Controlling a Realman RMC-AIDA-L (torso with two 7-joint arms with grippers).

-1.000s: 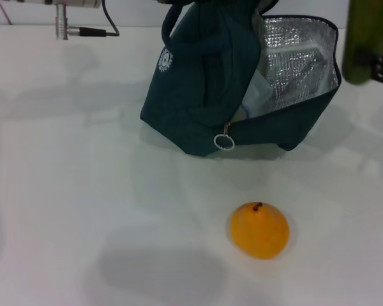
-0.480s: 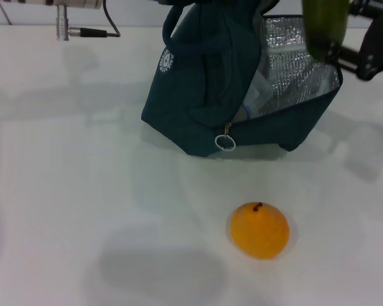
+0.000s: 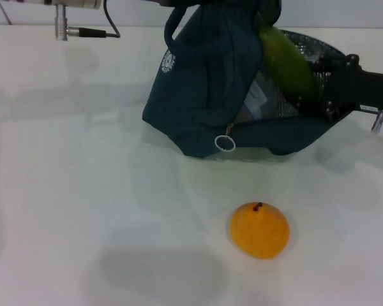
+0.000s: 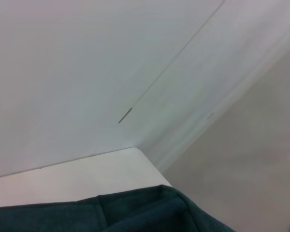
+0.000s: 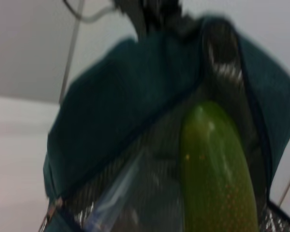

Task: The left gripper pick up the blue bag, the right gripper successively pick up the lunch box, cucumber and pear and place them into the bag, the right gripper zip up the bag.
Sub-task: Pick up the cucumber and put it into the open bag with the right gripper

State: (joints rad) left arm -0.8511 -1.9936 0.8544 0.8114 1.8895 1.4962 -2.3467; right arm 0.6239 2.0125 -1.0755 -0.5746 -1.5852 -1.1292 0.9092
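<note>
Your left gripper is above the blue bag point(image 3: 198, 95), nearly closed. The soft bag sags, its mouth wide open. The right gripper point(image 3: 316, 102) is pinching the cucumber point(image 3: 287, 67), its tip inside that mouth; it looks glossy and slippery, so hold it mid-length. The pear point(image 3: 259, 230) sits alone with open table point(image 3: 83, 210) around.

Bright, even overhead light; soft shadows on counter point(image 3: 83, 210). Right wrist view blurry, cucumber point(image 5: 215, 169) w/ small glare spots.
</note>
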